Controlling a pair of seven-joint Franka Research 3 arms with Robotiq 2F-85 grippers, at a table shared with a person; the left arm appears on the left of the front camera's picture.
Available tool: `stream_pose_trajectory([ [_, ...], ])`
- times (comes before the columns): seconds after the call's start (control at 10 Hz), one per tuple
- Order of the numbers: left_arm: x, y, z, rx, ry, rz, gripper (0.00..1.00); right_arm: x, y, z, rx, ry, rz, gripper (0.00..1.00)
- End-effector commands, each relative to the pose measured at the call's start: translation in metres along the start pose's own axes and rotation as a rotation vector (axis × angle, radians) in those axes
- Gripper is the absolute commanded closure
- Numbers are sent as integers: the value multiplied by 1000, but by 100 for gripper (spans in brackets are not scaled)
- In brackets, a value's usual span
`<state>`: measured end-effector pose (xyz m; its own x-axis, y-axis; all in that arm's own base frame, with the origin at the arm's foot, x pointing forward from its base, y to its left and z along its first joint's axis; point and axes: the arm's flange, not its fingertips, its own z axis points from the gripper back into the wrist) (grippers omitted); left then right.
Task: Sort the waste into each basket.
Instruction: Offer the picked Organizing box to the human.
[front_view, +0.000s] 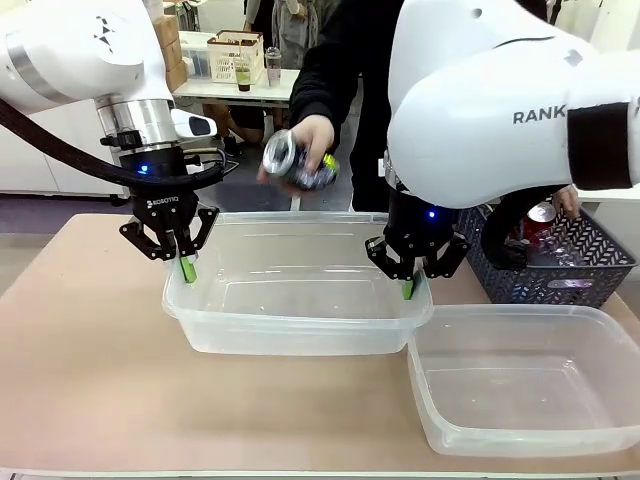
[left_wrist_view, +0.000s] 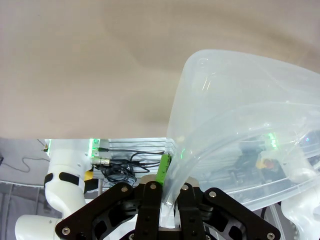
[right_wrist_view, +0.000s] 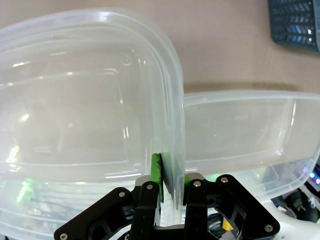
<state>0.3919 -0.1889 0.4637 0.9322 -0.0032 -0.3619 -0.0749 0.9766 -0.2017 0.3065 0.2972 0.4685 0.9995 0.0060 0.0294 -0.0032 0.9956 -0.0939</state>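
A clear tub basket hangs a little above the table between my two grippers. My left gripper is shut on its left rim; the left wrist view has that gripper pinching the tub wall. My right gripper is shut on the right rim, which the right wrist view shows caught in the gripper as the tub's edge. A person's hand holds a dark can above the tub's far side. A second clear tub sits on the table at the right front.
A dark grey lattice basket stands at the far right with a red can and clear bottles in it; the person's other hand reaches into it. Bare tabletop lies left of the held tub.
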Motion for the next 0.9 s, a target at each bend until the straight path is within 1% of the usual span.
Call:
stream_pose_trajectory([
  [0.0, -4, -1, 3, -21, -14, 17, 96, -2, 2, 2, 0, 4, 7, 95],
  [0.8, -4, -1, 3, -21, -14, 17, 96, -2, 2, 2, 0, 4, 7, 95],
])
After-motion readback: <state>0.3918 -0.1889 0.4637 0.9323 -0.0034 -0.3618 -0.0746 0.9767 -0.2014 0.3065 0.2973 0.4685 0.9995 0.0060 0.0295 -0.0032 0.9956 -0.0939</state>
